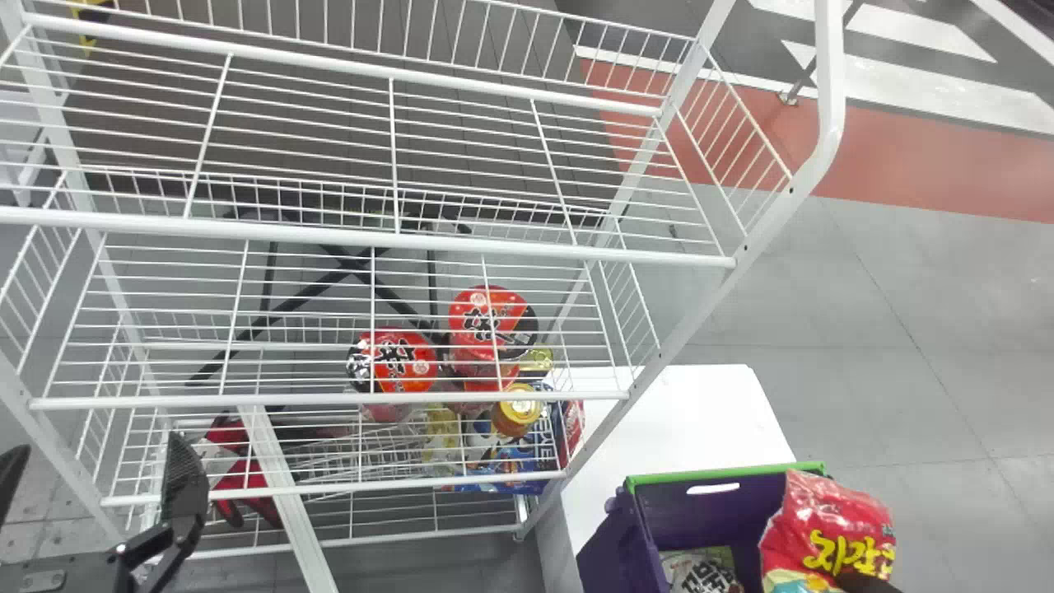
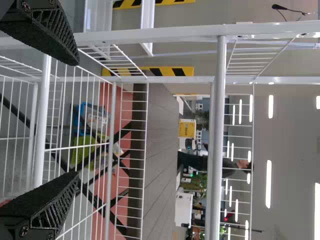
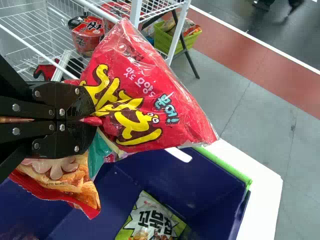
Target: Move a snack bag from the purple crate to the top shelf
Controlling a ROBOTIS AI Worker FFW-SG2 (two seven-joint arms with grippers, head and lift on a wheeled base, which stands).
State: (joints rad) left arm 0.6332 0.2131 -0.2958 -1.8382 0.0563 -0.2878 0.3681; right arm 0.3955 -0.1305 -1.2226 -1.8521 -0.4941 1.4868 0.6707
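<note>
The left tool was at the lower left of the head view, in front of the wire rack. It was released: its two flat fingers stood wide apart, with nothing between them. The right tool was at the lower right, at the bottom edge of the frame. It was clenched on the snack bag, a red bag with yellow lettering. The red part of the bag projected from one side of the grip; a part printed with orange snacks hung at the other.

The bag was positioned over the purple crate, overlapping its right side in the head view. The crate had a green rim and a handle slot in one wall. A white-and-green bag lay inside it. The crate was located at the white table, beside the rack.

The top shelf of the rack extended across the upper left of the frame. Red noodle cups and a yellow-lidded jar were visible through the lower wires, near the centre. Grey floor and a red floor strip lay beyond, at the right and upper right.
</note>
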